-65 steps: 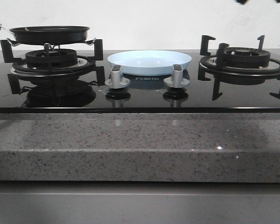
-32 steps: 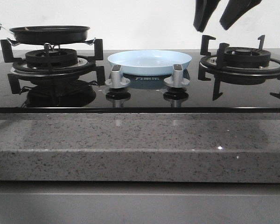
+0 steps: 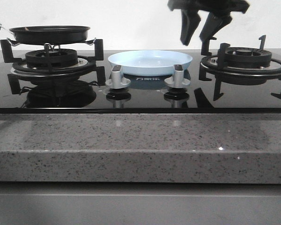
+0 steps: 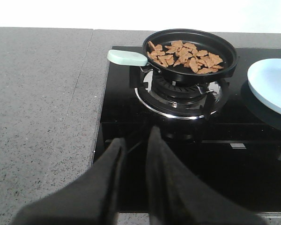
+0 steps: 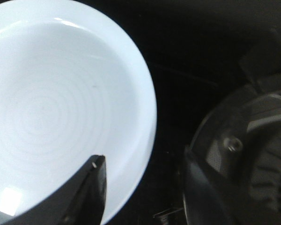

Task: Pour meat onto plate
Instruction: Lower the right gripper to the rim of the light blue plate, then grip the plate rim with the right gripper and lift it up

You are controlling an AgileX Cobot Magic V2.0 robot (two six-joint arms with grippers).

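The meat (image 4: 187, 52), many small orange-brown slices, lies in a black frying pan (image 4: 225, 70) on the left burner; in the front view only the pan (image 3: 49, 33) shows. The pale blue plate (image 3: 150, 62) sits empty on the hob between the burners, and it also shows in the left wrist view (image 4: 271, 84) and the right wrist view (image 5: 61, 108). My right gripper (image 3: 199, 33) hangs open and empty above the plate's right rim; in its own view (image 5: 140, 187) one finger is over the plate. My left gripper (image 4: 135, 147) is empty, its jaws a little apart, over the hob's front edge, well short of the pan.
The pan has a mint-green handle (image 4: 127, 57) pointing towards the grey stone counter (image 4: 42, 108). The right burner (image 3: 243, 61) has raised black grate prongs beside my right gripper. Two silver knobs (image 3: 118, 77) stand in front of the plate.
My right gripper has come down from the top of the front view and moved left, from above the right burner to above the plate's right rim. Pan and plate have not moved.
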